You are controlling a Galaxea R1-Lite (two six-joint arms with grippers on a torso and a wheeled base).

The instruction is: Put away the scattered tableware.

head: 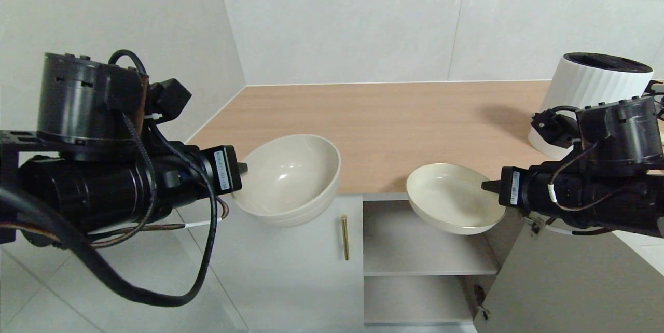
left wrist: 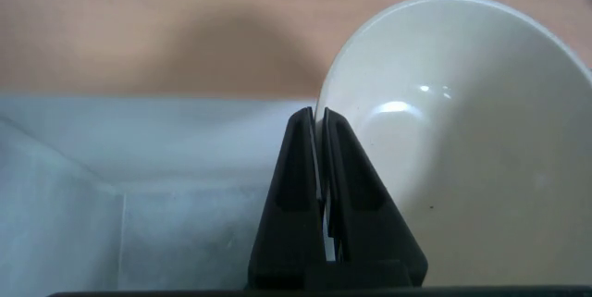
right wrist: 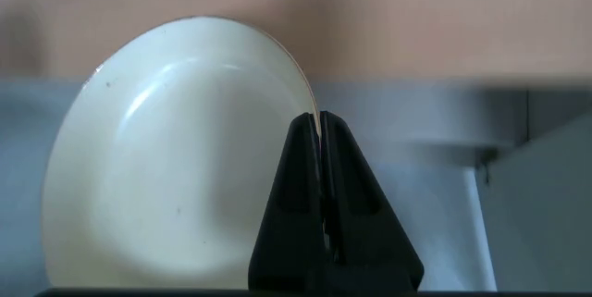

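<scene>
A deep cream bowl (head: 290, 180) hangs tilted in the air over the counter's front edge, at centre left. My left gripper (head: 239, 171) is shut on its rim, seen close in the left wrist view as the left gripper (left wrist: 321, 126) clamped on the bowl (left wrist: 472, 140). A shallower cream plate (head: 450, 197) hangs at centre right in front of the open cabinet. My right gripper (head: 487, 186) is shut on its rim; the right wrist view has the right gripper (right wrist: 319, 126) pinching the plate (right wrist: 176, 158).
The wooden countertop (head: 394, 125) runs behind both dishes. A white ribbed container (head: 591, 94) stands at its right. Below, the open cabinet shows a shelf (head: 420, 255), its door (head: 570, 281) swung out right. A closed door with a gold handle (head: 344, 237) is left of it.
</scene>
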